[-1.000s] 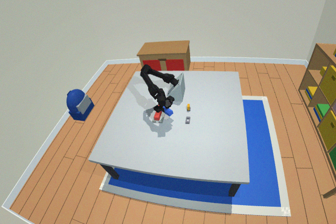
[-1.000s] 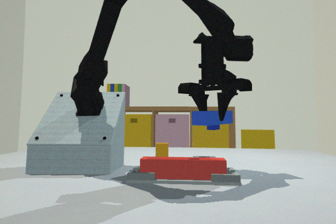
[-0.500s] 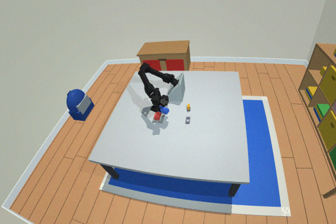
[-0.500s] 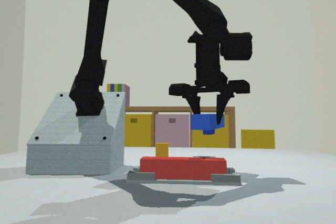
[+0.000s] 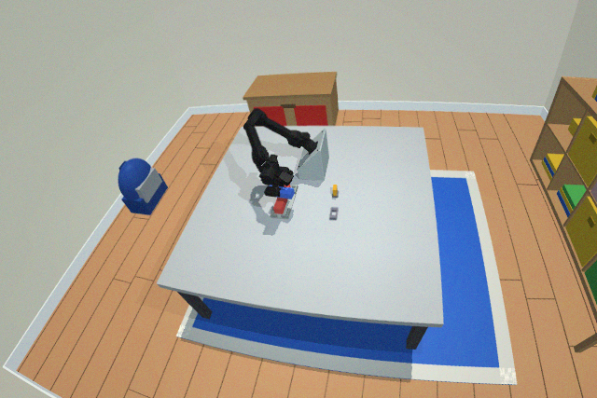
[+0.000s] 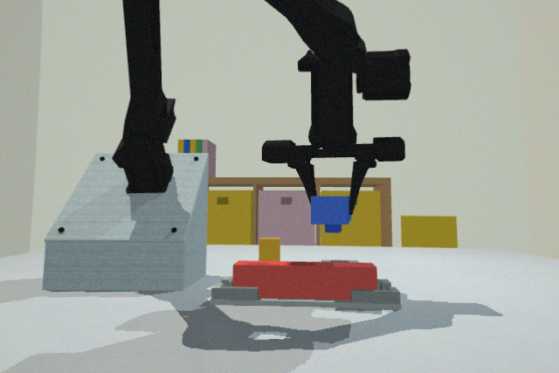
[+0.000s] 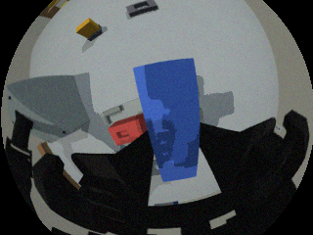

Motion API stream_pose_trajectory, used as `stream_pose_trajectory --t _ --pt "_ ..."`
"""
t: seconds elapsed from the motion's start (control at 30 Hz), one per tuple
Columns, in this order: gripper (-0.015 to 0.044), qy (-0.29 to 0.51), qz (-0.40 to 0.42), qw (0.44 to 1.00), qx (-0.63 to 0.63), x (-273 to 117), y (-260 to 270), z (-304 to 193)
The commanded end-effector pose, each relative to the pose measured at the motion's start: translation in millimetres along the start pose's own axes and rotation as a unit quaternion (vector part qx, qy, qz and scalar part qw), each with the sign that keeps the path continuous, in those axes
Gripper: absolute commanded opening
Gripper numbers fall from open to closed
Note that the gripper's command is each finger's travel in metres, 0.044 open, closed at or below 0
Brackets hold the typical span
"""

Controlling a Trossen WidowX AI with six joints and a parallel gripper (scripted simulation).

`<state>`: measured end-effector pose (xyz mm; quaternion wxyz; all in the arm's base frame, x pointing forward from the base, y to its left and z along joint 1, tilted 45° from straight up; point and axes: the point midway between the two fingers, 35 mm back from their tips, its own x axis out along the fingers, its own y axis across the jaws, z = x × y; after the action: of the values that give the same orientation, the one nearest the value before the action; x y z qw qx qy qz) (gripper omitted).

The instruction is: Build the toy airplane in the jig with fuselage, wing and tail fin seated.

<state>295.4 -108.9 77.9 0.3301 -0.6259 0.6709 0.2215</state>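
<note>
The red fuselage [image 5: 279, 206] [image 6: 304, 279] [image 7: 120, 135] lies level in the grey cradle [image 6: 234, 293] [image 7: 132, 106]; one socket shows near its end in the wrist view. My gripper [image 5: 285, 190] [image 6: 331, 207] [image 7: 172, 128] is shut on the blue wing [image 5: 287, 192] [image 6: 330, 210] [image 7: 171, 98]. The wing hangs above the fuselage, apart from it, with its tab pointing down; the exterior view shows it over the right part of the fuselage. The wing hides part of the fuselage in the wrist view. The orange tail fin [image 5: 334, 190] [image 6: 269, 249] [image 7: 88, 28] is on the table away from the cradle.
A small grey hollow block [image 5: 333, 218] [image 7: 132, 11] lies near the fin. The pale sloped arm base [image 5: 311, 167] [image 6: 113, 265] [image 7: 49, 100] stands beside the cradle. The white table [image 5: 366, 258] carries all of these.
</note>
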Motion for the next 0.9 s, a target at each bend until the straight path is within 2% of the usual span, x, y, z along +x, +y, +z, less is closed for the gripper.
stream_pose_trajectory --t 0.0,0.13,0.37,0.4,0.87 --pt "0.0000 0.007 0.002 0.999 -0.040 3.3 7.7 -12.1" --pt "0.0000 0.009 0.003 0.998 -0.061 4.7 11.3 -18.8" --pt "0.0184 0.009 0.003 0.998 -0.061 4.8 11.4 -18.8" --pt "0.0195 0.009 0.003 0.998 -0.061 4.8 11.4 -18.8" --pt "0.0195 0.009 0.003 0.998 -0.061 4.8 11.4 -18.8"
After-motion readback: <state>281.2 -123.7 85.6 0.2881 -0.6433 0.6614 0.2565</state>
